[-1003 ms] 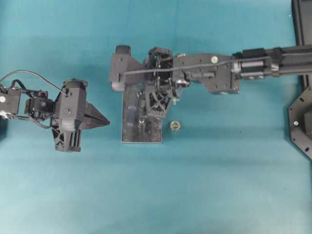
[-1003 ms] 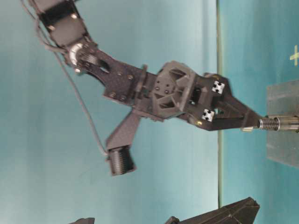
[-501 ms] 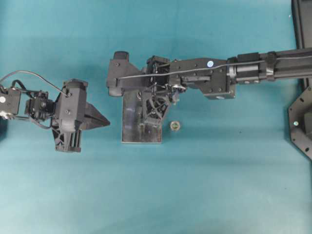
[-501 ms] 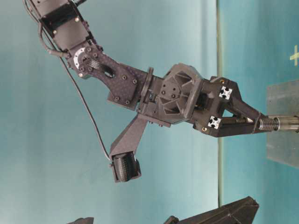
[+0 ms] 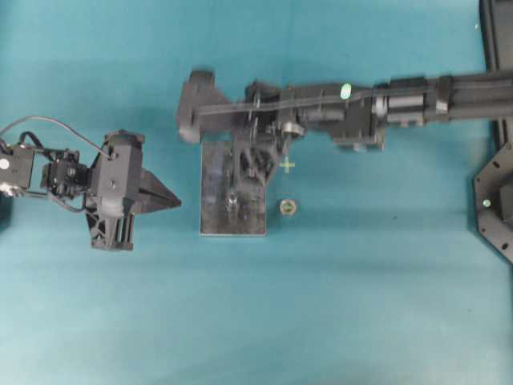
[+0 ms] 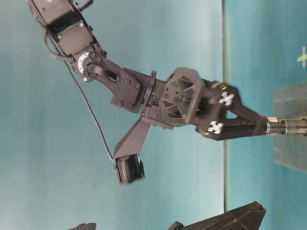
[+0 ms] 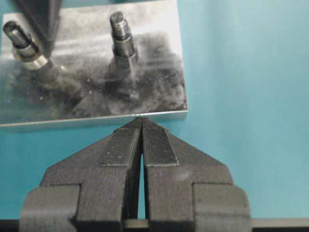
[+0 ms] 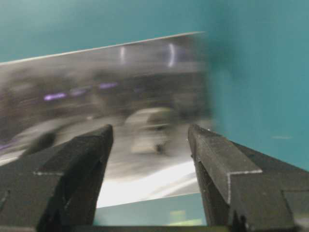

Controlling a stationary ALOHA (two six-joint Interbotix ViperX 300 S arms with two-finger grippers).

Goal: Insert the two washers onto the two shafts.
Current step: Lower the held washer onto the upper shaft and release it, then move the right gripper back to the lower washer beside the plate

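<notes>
Washer (image 7: pixel 30 61) sat low on one shaft (image 7: pixel 19 37) of the metal plate (image 7: pixel 159 72), ringing the shaft's base, seen in the left wrist view. A second shaft (image 7: pixel 121 36) stood bare on the same plate, well apart from the first. In the overhead view the plate (image 5: pixel 215 204) lay on the teal table (image 5: pixel 361 305) with a small round nut-like part (image 5: pixel 288 207) just beside its right edge and a yellow cross mark (image 5: pixel 287 165) near that.

Right gripper (image 8: pixel 149 140) hung over the plate with its jaws spread wide and nothing between them; the right wrist view was blurred, so the pale object below could not be made out clearly. In the table-level view the right gripper (image 6: pixel 261 125) pointed down at a shaft (image 6: pixel 288 126), its fingertips at the shaft's top; contact could not be told.

Left gripper (image 7: pixel 141 133) was closed with pads pressed together, empty, just short of the plate's near edge. Overhead, the left gripper (image 5: pixel 164 197) lay to the plate's left, apart from it.
</notes>
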